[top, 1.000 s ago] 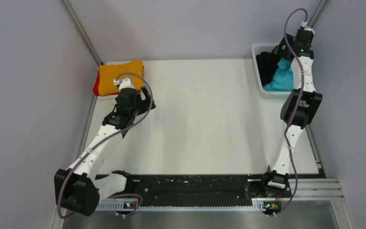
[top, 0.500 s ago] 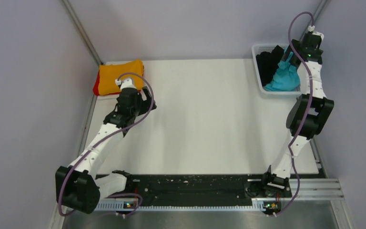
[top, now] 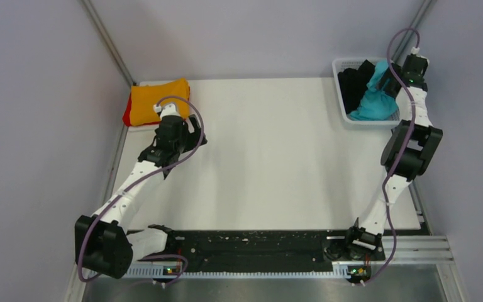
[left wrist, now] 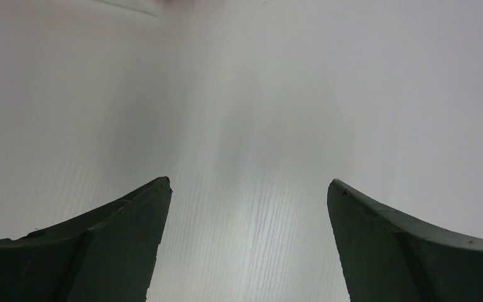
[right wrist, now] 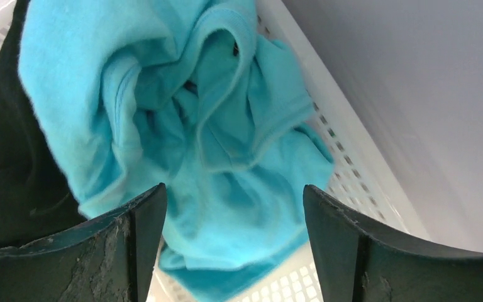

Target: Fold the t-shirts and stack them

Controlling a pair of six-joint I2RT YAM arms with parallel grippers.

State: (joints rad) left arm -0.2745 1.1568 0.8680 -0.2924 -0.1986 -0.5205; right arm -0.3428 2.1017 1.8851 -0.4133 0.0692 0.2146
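A folded orange t-shirt (top: 158, 100) lies on a red t-shirt (top: 127, 116) at the table's back left corner. A crumpled turquoise t-shirt (top: 372, 104) (right wrist: 226, 145) and a black t-shirt (top: 353, 85) (right wrist: 12, 163) fill the white mesh basket (top: 341, 68) at the back right. My right gripper (top: 387, 82) (right wrist: 234, 187) hangs open just above the turquoise cloth, with nothing pinched between its fingers. My left gripper (top: 190, 133) (left wrist: 248, 184) is open over bare table just in front of the orange and red stack.
The basket's wall (right wrist: 358, 163) runs close along the right side of my right gripper, with the enclosure's side wall right behind it. White tabletop (top: 270, 157) spreads between the two arms.
My right arm has swung slightly right and toward the front over the basket, so the gripper now stands over the turquoise shirt. The left arm has barely shifted.
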